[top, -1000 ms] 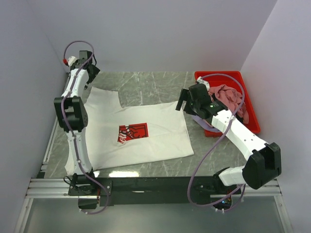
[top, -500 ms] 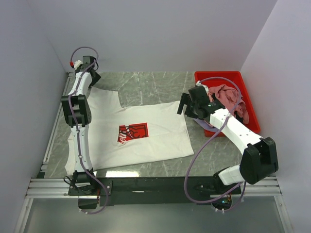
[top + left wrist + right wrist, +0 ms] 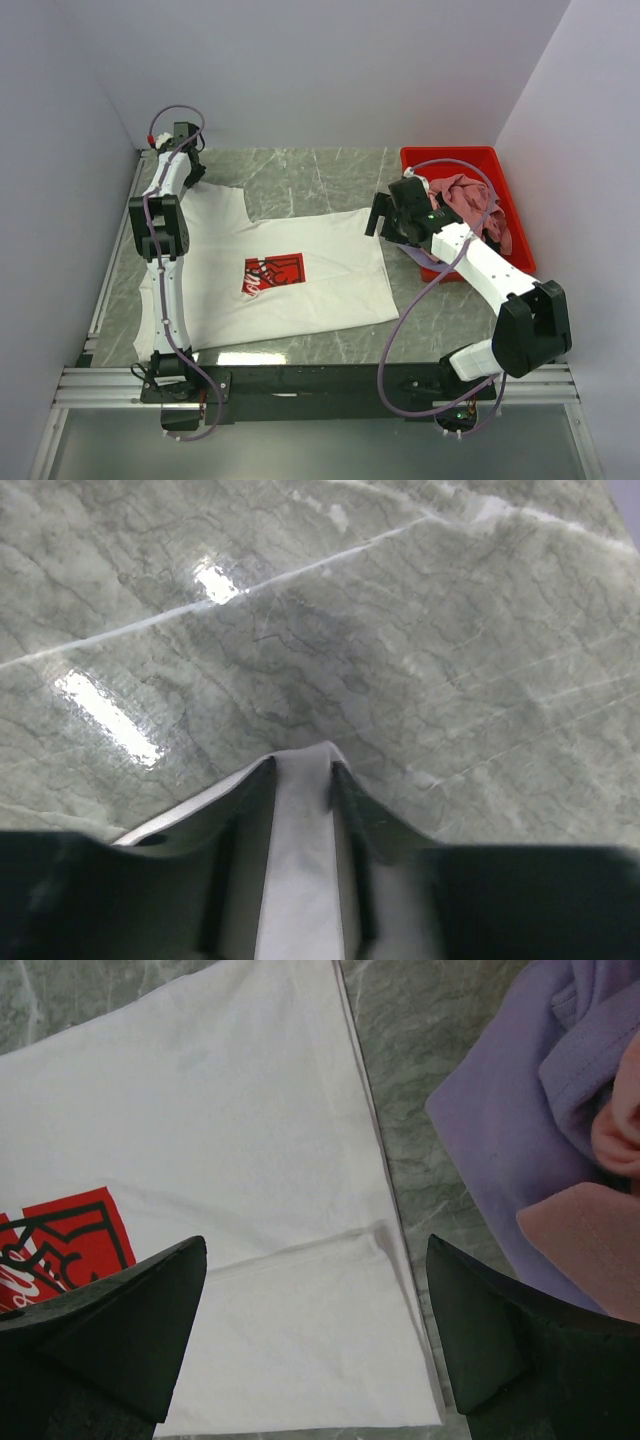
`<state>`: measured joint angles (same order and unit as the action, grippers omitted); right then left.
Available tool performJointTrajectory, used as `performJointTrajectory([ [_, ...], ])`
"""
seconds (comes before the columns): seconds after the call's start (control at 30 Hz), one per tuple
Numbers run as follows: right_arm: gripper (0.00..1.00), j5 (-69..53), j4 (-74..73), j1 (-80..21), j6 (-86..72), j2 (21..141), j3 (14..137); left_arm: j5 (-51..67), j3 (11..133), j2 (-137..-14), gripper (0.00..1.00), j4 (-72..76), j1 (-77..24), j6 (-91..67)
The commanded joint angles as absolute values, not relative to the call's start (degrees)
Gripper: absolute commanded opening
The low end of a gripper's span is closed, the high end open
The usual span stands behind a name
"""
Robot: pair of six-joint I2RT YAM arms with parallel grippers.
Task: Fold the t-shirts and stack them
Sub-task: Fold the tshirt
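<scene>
Because the left gripper [image 3: 300, 770] is closing its jaws only on a thin edge of the white t-shirt [image 3: 320, 250], spread on the counter [image 3: 300, 170], a strong pull may slip the cloth out. The right gripper [image 3: 315, 1255] hovers over the shirt's right edge, jaws wide apart and empty. How deep the left grip goes is hidden; the heaped t-shirts [image 3: 465, 195] in the red bin [image 3: 450, 153] cannot be counted.

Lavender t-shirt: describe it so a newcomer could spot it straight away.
Find the red bin at the far right of the table. The lavender t-shirt spills out at the bin's near left corner, toward the spread white t-shirt. It is the only pale purple piece; its neighbour in the bin is a dusty pink t-shirt.
</scene>
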<state>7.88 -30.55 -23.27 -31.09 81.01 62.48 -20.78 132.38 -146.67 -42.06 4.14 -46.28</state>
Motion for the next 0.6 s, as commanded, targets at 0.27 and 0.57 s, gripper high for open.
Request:
performJointTrajectory([
  [0.27, 0.96, 8.00, -28.57, -22.33, -29.89, 79.89, 61.52, -18.63, 130.88, -145.90, 0.00, -43.33, 3.96, -45.26],
  [0.57, 0.94, 10.10, -31.81, -22.32, -29.09, 87.61, 71.18, -18.19, 120.52, -134.04, 0.00, -38.15, 3.52, -44.39],
])
